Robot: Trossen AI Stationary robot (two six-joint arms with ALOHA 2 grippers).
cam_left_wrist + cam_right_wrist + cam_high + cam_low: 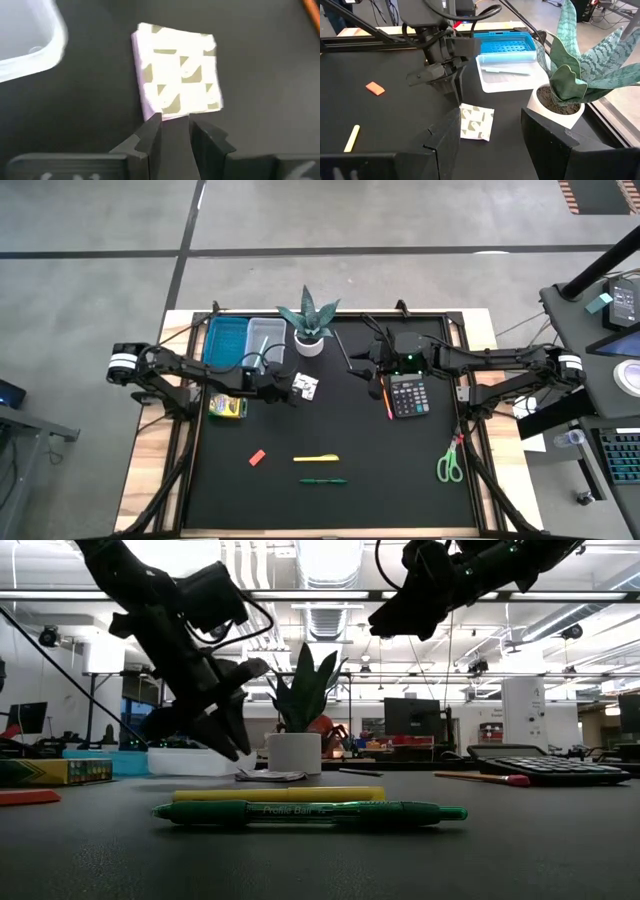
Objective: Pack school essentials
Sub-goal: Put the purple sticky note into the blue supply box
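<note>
Near the back left of the black table (pixel 400 490), the left tool (pixel 289 390) hovers at the edge of the small white patterned packet (pixel 307 387), its fingers (pixel 150 137) set a narrow gap apart and holding nothing; the packet lies flat on the mat just in front of the white-potted plant (pixel 309 330). Beside it toward the rear sit a clear tray (pixel 263 340) and a blue tray (pixel 227 341). The right tool (pixel 372 376) hangs above the table next to the calculator (pixel 406 395), jaws spread wide and empty. Other essentials lie apart: the yellow crayon box (pixel 227 406) at the left edge, the red eraser (pixel 257 457), a yellow pen (pixel 316 458) and green pen (pixel 323 480) toward the front, and green-handled scissors (pixel 450 465) at the right.
</note>
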